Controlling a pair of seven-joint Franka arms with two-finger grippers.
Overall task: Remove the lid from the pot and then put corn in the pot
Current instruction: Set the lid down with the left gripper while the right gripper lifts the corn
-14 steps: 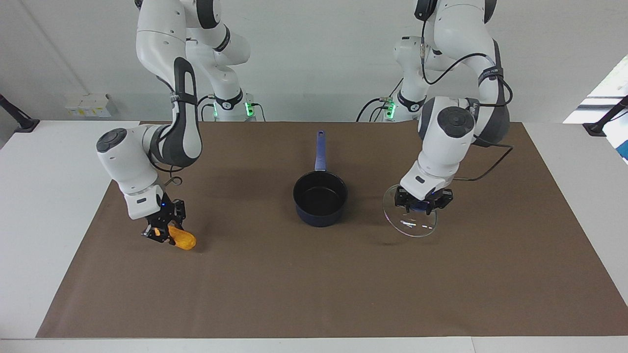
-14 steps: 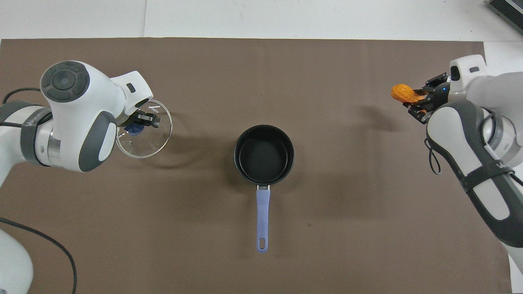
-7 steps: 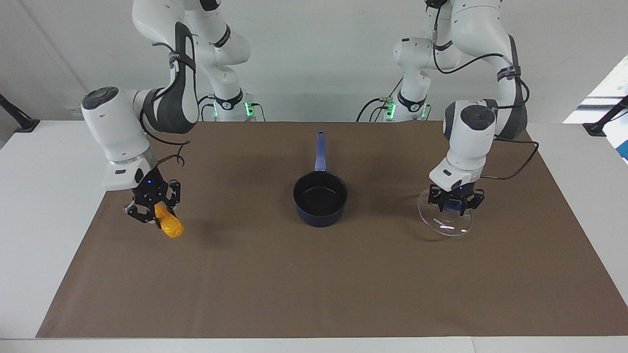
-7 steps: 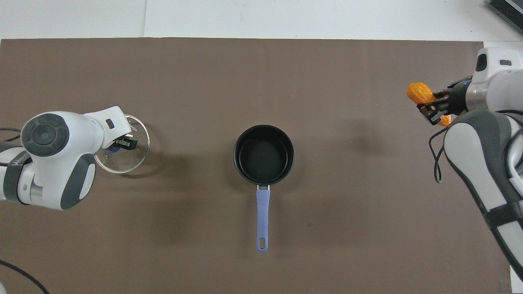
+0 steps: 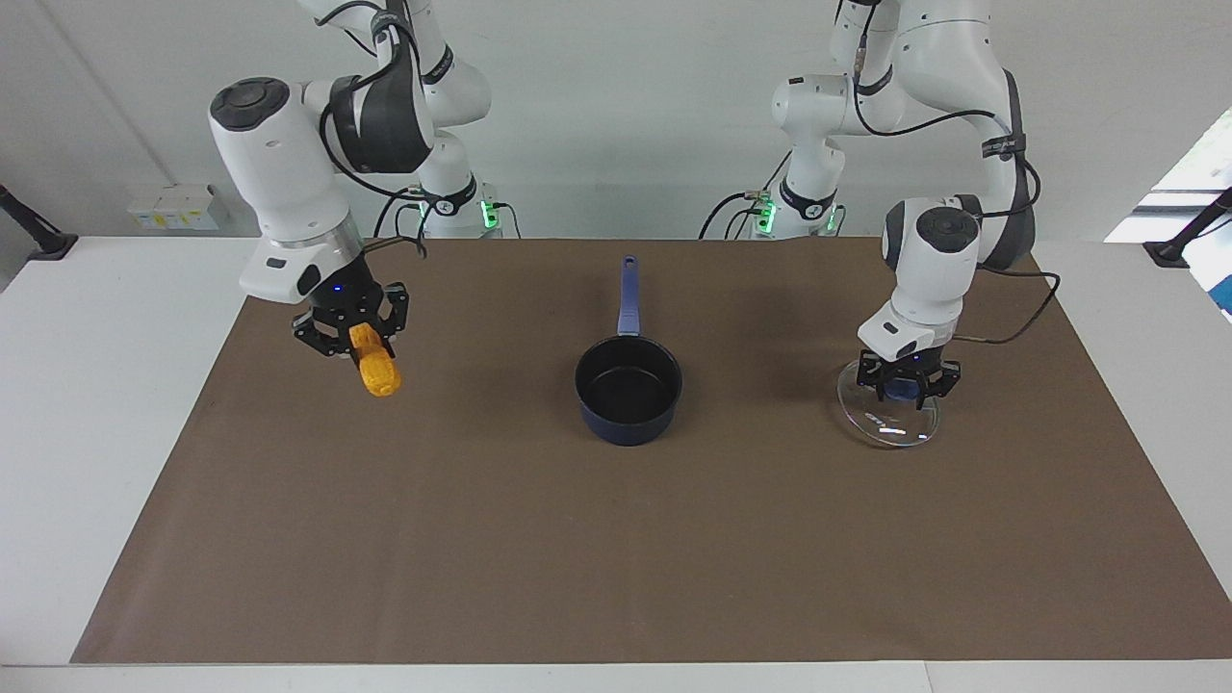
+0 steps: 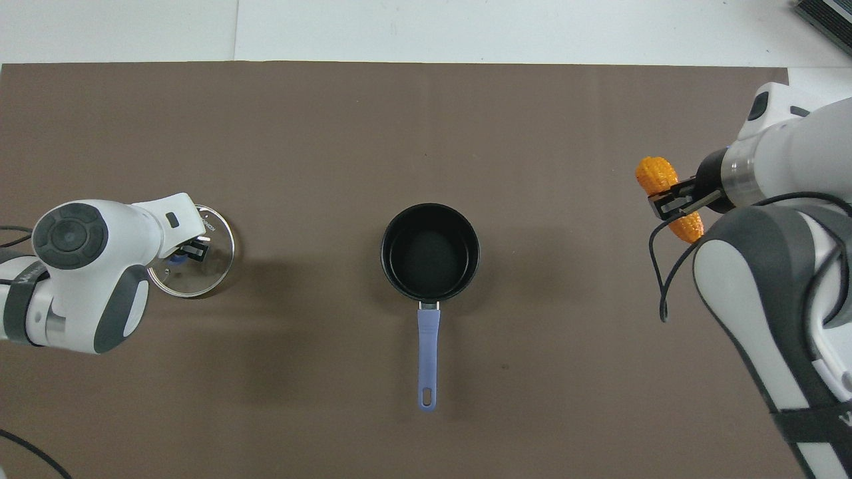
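The navy pot (image 5: 628, 389) (image 6: 430, 251) stands open in the middle of the brown mat, its long handle pointing toward the robots. My left gripper (image 5: 908, 381) (image 6: 186, 249) is opening to let go of the blue knob of the glass lid (image 5: 887, 418) (image 6: 200, 276), which is set down on the mat toward the left arm's end. My right gripper (image 5: 353, 332) (image 6: 677, 199) is shut on the orange-yellow corn (image 5: 375, 371) (image 6: 657, 175) and holds it in the air above the mat toward the right arm's end.
The brown mat (image 5: 616, 539) covers most of the white table. A cable (image 5: 1011, 318) hangs from the left arm over the mat.
The right gripper has lifted the corn off the mat and carried it up and toward the pot. The left gripper has moved the lid away from the pot and lowered it.
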